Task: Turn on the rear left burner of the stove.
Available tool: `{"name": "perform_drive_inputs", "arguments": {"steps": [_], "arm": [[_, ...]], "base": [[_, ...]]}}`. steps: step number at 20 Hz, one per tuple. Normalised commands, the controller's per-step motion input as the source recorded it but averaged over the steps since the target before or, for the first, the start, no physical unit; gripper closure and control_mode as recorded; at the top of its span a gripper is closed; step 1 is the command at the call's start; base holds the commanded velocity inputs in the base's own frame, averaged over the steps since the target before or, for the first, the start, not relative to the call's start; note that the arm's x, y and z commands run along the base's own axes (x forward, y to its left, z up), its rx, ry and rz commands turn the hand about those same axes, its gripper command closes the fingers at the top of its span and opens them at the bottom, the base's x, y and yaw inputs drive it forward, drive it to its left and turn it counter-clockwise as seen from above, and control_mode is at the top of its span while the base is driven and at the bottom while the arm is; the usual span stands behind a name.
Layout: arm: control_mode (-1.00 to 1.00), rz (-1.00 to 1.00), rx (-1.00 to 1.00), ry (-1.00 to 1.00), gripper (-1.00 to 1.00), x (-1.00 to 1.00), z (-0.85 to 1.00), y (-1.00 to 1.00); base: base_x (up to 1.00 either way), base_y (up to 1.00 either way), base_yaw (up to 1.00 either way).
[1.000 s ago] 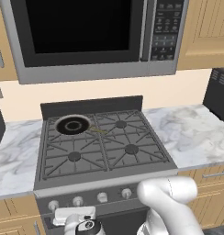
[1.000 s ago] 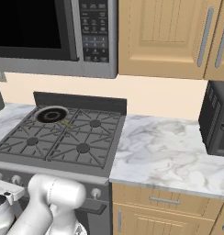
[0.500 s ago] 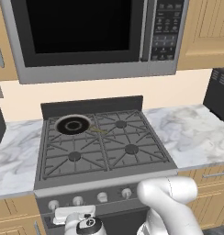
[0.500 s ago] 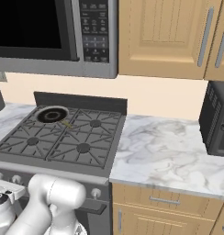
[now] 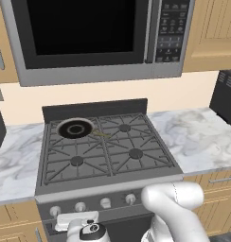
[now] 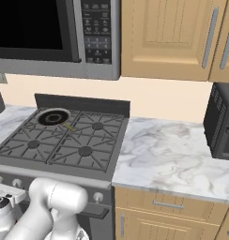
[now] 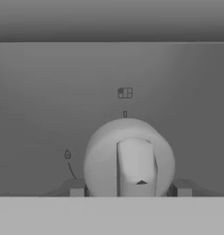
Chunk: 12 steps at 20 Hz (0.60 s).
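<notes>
One silver knob (image 7: 129, 158) sits between the spread end effector (image 7: 129, 187) fingers, below the rear left burner (image 5: 75, 128).

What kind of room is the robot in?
It is a kitchen, a computer-drawn one. You can tell from the stove with its four burners, the microwave hanging above it, and the marble counter with wooden cabinets around it.
</notes>
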Motion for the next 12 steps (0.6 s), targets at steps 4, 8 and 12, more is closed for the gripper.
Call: {"name": "perform_drive_inputs", "arguments": {"steps": [4,8,12], "arm": [[-1.0,0.03,-0.01,0.02,1.0,0.0,0.03,0.0],[-1.0,0.01,-0.1,0.09,1.0,0.0,0.16,0.09],[-1.0,0.0,-0.16,0.15,1.0,0.0,0.12,0.21]], "base": [[0.0,0.0,0.0],[0.0,0.0,0.0],[0.0,0.0,0.0]]}}
